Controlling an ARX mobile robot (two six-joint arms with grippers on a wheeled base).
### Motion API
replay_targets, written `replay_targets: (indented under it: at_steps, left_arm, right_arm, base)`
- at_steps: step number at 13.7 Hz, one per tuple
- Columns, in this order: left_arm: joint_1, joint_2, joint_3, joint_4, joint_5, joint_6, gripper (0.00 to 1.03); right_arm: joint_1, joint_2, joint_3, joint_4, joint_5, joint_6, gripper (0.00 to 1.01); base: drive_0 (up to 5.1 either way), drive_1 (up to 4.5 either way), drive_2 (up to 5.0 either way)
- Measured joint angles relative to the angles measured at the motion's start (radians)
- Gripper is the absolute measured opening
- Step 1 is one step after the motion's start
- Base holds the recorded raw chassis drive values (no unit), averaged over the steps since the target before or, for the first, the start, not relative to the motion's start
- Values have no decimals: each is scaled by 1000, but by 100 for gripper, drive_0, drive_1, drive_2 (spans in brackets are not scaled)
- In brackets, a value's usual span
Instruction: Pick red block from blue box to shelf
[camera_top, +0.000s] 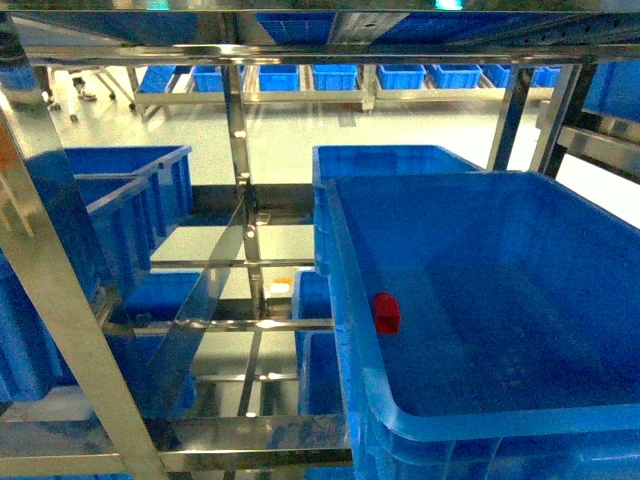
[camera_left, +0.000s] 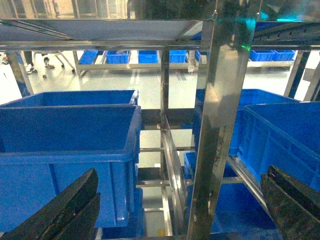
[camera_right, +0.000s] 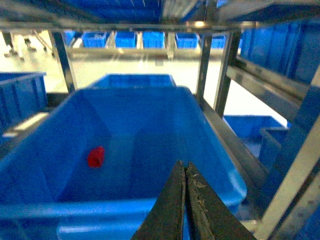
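Hovering just behind the near rim of the blue box (camera_right: 150, 130), with the right tool (camera_right: 185, 170) pressed together, fingers touching along their length and pinching nothing, seemingly poised for a reach down into the box. Hanging low on the other side, with the left tool (camera_left: 180, 210) spread wide, its dark fingers (camera_left: 70, 210) at either lower corner of the left wrist view, framing a steel post of the shelf (camera_left: 220, 125) and holding nothing. Lying on the box floor, near the left wall and well short of the far wall, with the red block (camera_top: 386, 312) alone in there and apart from both tools; no other contents showing. Sitting inside the shelf's rails, presumably parked there as storage. Standing further off, more blue crates (camera_top: 130, 200) to the left and a row of them (camera_top: 330, 76) along the far floor.
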Motion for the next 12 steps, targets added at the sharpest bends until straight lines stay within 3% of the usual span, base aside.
replay_targets:
  at_steps: [1,6,7,10,12]
  left_arm:
    - [0,0,0,0,0,0,98]
    - [0,0,0,0,0,0,98]
    - [0,0,0,0,0,0,98]
    - [0,0,0,0,0,0,98]
    - [0,0,0,0,0,0,98]
  right_arm:
    - [0,-82,0,-44,0,0,2]
    - [0,-84,0,-48,0,0,2]
    - [0,-84,0,-48,0,0,7]
    - [0,-84,0,-48,0,0,46]
    - [0,-84,0,-48,0,0,62]
  base:
    - [0,0,0]
    - [0,0,0]
    - [0,0,0]
    - [0,0,0]
    - [0,0,0]
